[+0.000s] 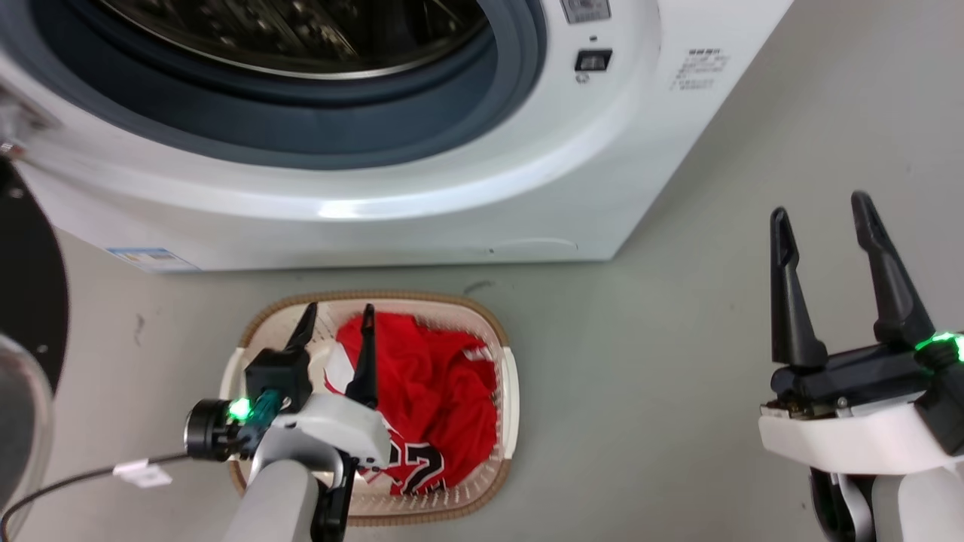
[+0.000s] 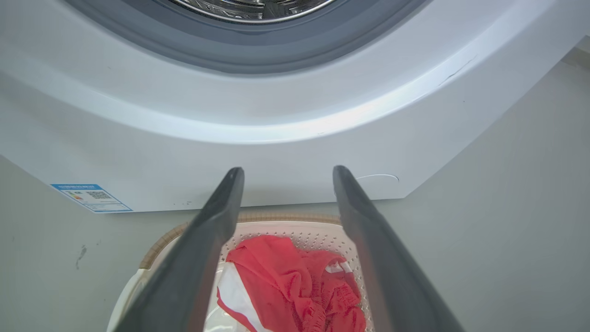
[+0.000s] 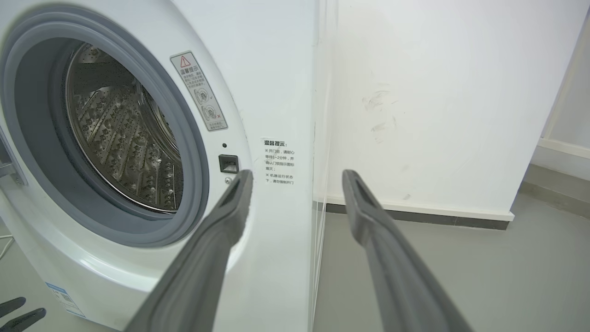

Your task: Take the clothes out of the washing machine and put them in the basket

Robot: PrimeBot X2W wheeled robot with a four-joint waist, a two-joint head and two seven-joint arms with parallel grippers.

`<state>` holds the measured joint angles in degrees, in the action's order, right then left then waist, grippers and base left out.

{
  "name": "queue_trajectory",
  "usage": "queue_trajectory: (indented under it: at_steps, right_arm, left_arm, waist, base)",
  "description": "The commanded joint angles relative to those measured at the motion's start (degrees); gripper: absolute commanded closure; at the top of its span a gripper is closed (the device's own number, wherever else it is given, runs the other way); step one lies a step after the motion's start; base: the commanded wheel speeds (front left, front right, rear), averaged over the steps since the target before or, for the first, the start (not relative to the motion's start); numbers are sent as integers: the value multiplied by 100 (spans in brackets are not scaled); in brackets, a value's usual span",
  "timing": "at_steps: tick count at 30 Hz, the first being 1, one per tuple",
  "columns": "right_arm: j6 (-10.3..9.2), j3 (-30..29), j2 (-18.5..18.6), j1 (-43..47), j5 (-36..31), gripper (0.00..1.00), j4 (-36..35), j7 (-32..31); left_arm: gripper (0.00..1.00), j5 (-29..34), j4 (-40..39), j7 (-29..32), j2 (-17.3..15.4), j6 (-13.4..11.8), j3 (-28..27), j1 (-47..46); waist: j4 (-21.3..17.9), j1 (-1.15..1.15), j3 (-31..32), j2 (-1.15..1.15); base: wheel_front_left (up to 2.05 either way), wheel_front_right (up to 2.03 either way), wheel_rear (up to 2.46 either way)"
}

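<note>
The head view takes in both arms together. The left end effector (image 1: 338,312) hangs over the left half of the basket (image 1: 509,376), which stands on the grey floor (image 1: 640,391) just in front of the washing machine (image 1: 452,203). The right end effector (image 1: 821,207) is held well off to the right, above bare floor. From this height the clothes (image 1: 437,391) lie heaped inside the basket, red with a white stripe. Black numbers edged in white (image 1: 418,468) show at the near end, partly under the left wrist. The door's black frame (image 1: 22,301) curves in at the left edge.

The left wrist view looks along its fingers (image 2: 207,240) and brings the far end of the basket closer. It shows the brown rim, the perforated wall and the crumpled red fabric below. A blue label (image 2: 90,197) sits low on the machine's front. These fingers are spread wide with nothing between them, pointing toward the machine's base.

The right wrist view looks nearly level at the machine from its right side. It shows the grey porthole rim, the perforated steel drum (image 3: 120,138), a warning sticker (image 3: 199,92), the door latch (image 3: 228,163) and a white wall (image 3: 438,92). The right fingers (image 3: 382,249) are likewise parted and empty, aimed at the machine's right front edge
</note>
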<state>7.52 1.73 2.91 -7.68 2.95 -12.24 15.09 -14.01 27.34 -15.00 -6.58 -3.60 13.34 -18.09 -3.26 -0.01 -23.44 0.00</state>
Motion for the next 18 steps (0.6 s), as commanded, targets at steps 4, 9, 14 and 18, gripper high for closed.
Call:
queue_trajectory:
  at_steps: [4,9,14,18]
  right_arm:
    - [-6,1,-6,234,-43,0,100,11]
    - [-6,12,-6,457,-43,0,191,11]
    - [-6,10,-6,684,-9,0,261,11]
    - [-6,5,-7,861,22,0,317,11]
  left_arm:
    - [0,254,-780,-21,178,-64,-438,540]
    - [0,446,-1549,-21,303,-66,-802,1041]
    - [0,641,-2115,-21,358,-149,-992,1449]
    - [0,784,-2398,-21,369,-192,-1008,1707]
  waist:
    - [199,1,579,0]
    - [254,1,985,0]
    - [279,1,1329,0]
    - [293,1,1591,0]
  base:
    - [0,0,0]
    - [0,0,0]
    - [0,0,0]
    - [0,0,0]
